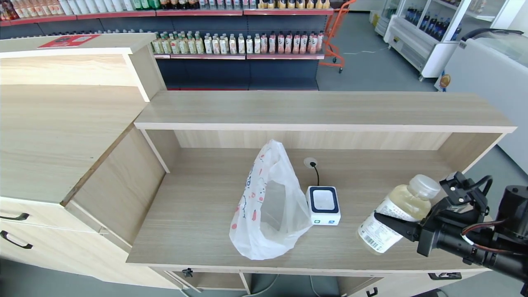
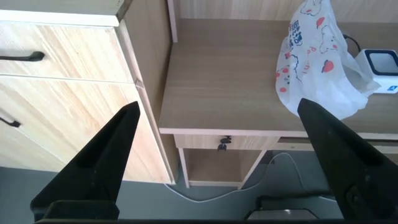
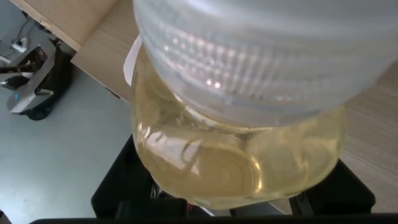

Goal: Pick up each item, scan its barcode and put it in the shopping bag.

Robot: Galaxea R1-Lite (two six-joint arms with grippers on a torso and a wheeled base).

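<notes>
A plastic bottle of pale yellow drink (image 1: 396,216) with a white cap and a white barcode label hangs tilted over the right part of the counter, held in my right gripper (image 1: 398,225), which is shut on its body. In the right wrist view the bottle (image 3: 242,143) is seen cap-first, very close. A white shopping bag (image 1: 266,206) with red prints stands open at the counter's middle, also the bag (image 2: 317,62) in the left wrist view. The white barcode scanner (image 1: 324,205) sits just right of the bag. My left gripper (image 2: 217,155) hangs open, high, in front of the counter's left end.
The wooden counter (image 1: 198,214) has a raised back shelf (image 1: 321,109) and side walls. A taller cabinet with black drawer handles (image 1: 14,216) stands to the left. Store shelves of bottles and freezers are behind. The scanner's cable (image 1: 315,171) runs to a hole in the counter.
</notes>
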